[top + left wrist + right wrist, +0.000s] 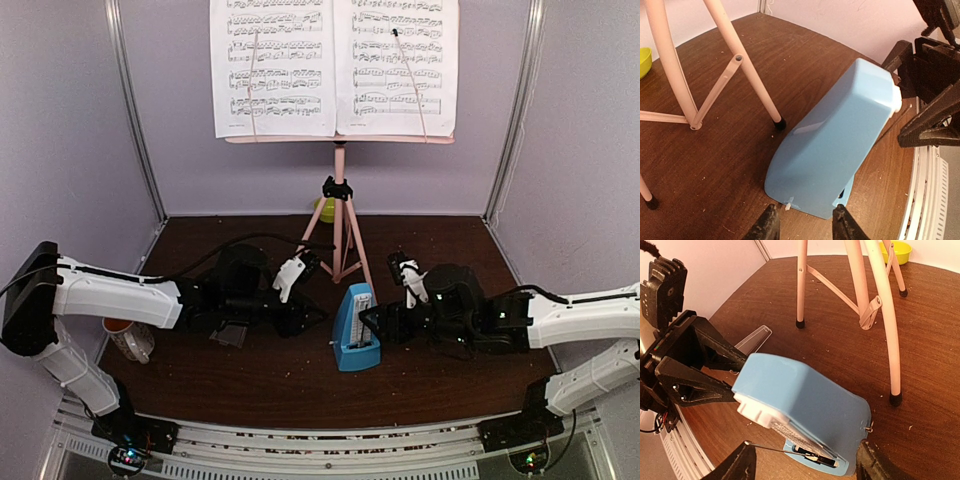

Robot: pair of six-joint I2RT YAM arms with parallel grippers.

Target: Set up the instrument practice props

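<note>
1. Blue metronome [355, 340] upright on the brown table [300, 390], front bared, right between the two claws.
2. Right claw [805, 456]: slack, fingers [740, 465] spread wide either side of the metronome, gripping nothing.
3. Left claw [805, 217]: jaws partly apart and empty, metronome's base just beyond the tips.
4. Clear cover [754, 337] flat on the wood, under the left claw's wrist.
5. Pink music stand [340, 215] further ahead of both claws, two sheet-music pages [272, 65] side by side on its desk.
6. Lime-green bowl [900, 251] beyond the stand's legs; mug [128, 338] well back from the left claw, under that arm.
</note>
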